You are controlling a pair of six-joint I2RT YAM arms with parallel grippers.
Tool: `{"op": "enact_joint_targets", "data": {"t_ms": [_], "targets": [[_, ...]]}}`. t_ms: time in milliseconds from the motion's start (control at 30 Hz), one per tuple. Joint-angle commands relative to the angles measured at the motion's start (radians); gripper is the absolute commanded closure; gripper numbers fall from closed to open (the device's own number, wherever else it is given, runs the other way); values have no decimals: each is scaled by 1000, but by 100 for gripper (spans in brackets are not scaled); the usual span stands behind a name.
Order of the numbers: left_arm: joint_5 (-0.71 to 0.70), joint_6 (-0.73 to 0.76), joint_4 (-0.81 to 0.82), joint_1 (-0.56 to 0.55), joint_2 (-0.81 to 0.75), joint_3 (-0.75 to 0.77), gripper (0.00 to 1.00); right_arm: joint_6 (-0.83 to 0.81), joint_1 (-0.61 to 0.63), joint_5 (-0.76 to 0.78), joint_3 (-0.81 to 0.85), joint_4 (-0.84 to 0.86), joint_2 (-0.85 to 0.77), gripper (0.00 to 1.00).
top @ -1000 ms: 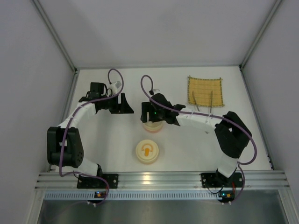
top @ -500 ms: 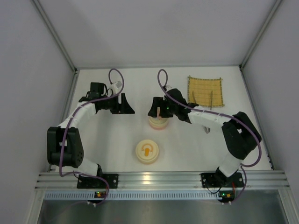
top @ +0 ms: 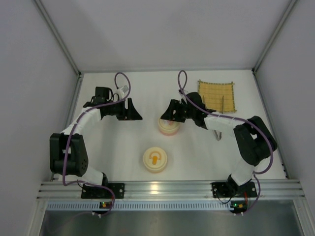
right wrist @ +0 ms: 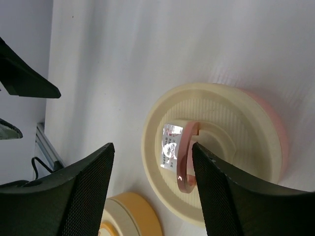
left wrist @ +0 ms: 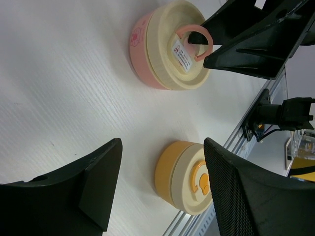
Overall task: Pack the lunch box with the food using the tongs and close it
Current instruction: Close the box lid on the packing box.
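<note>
The lunch box is in two closed parts. A pink bowl (top: 168,127) under a cream lid (right wrist: 216,147) has its pink ring handle (right wrist: 183,160) standing upright. An orange bowl (top: 155,159) with a cream top sits nearer the arms and shows again (left wrist: 184,177) in the left wrist view. My right gripper (right wrist: 151,147) hangs open over the pink bowl's lid, with the handle just inside one finger (right wrist: 221,196). My left gripper (left wrist: 162,145) is open and empty, left of both bowls. The tongs (top: 222,105) lie on the mat, partly under the right arm. No food is in view.
A yellow woven mat (top: 216,96) lies at the back right. Grey walls close the table on three sides, and an aluminium rail (top: 167,188) runs along the near edge.
My right gripper has swung slightly right and back, still over the pink bowl's lid and upright handle. The left arm has not moved.
</note>
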Motion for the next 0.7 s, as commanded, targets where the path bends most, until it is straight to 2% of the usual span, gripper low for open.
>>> {"op": "enact_joint_targets", "data": {"t_ms": [0,300,667], "targets": [[32,6,18,3,-2,33,28,44,-24,-71,-33,102,28,36],[39,-11,33,3,19,35,29,36,-105,-116,-56,92,21,39],[38,-12,41,3,31,38,30,-30,-121,-105,-60,44,-45,41]]}}
